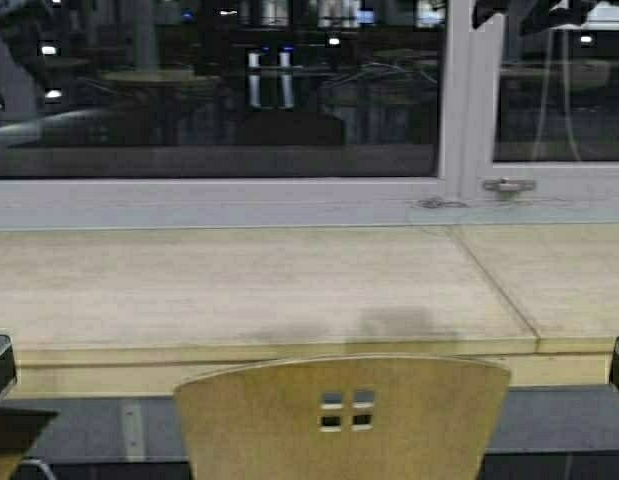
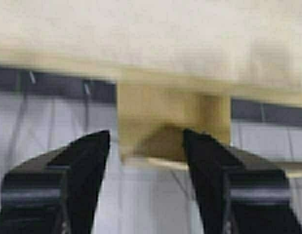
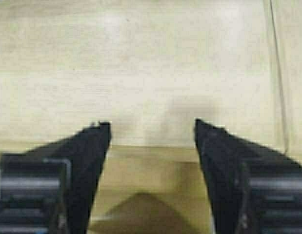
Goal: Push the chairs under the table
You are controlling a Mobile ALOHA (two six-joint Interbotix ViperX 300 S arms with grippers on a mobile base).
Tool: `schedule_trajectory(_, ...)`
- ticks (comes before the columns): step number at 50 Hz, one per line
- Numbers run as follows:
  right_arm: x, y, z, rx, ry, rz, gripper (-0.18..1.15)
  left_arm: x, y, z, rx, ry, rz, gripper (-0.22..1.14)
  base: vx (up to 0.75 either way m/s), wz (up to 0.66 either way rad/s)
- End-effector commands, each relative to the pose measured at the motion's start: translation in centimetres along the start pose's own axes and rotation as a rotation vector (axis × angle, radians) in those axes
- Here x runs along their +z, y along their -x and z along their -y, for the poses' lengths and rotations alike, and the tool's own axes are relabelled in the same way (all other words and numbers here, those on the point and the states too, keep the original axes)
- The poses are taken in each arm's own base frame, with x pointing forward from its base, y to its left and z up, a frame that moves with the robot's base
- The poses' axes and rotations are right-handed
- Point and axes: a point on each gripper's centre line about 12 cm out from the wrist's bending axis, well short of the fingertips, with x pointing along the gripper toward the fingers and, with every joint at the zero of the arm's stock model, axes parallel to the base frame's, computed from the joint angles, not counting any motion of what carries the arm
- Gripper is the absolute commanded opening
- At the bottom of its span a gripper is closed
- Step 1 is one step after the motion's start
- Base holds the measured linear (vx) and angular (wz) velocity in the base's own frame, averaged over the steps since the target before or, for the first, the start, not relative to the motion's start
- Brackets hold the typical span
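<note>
At frame's top corners, left claw (image 2: 146,146) and right claw (image 3: 151,134) both fingers apart, gripping nothing, each facing tabletop edge. Below them, chair (image 1: 342,415) backrest centred near, just short of tabletop (image 1: 239,285) front edge. Seam crosses tabletop at right. Far side: window sill, handle (image 1: 507,185), dark glass.

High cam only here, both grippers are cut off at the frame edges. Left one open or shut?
Observer: Left gripper is open, nothing held between its black fingers.
Operator: Right one?
Observer: Right gripper is open too, and empty.
Operator: What is it pointed at?
Observer: The pale beige wooden tabletop; its thick light-yellow front edge shows in the gap between the fingers.
</note>
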Motion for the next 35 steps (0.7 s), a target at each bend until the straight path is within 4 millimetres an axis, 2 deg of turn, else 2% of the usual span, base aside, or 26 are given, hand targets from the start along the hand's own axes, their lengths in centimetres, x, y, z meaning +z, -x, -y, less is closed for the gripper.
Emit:
schedule_trajectory(1, 2.3, 1.9, -0.4, 0.025, 0.007, 0.151, 0.88, 0.8, 2.1, 1.9, -0.056, -0.128, 0.099, 0.84, -0.06, 0.23)
schedule_trajectory(6, 2.9, 3.5, -0.4, 0.029, 0.006, 0.200, 0.88, 0.5, 3.0, 2.4, -0.077, -0.169, 0.145, 0.84, -0.05, 0.27)
schedule_trajectory(10, 3.0, 3.9, -0.4, 0.031, 0.006, 0.214, 0.88, 0.3, 3.1, 2.2, -0.067, -0.161, 0.174, 0.84, -0.05, 0.36)
schedule_trajectory(35, 1.4, 3.0, -0.3, 0.030, -0.038, 0.164, 0.88, 0.6, 3.4, 1.9, -0.051, -0.152, 0.237, 0.84, -0.14, 0.45)
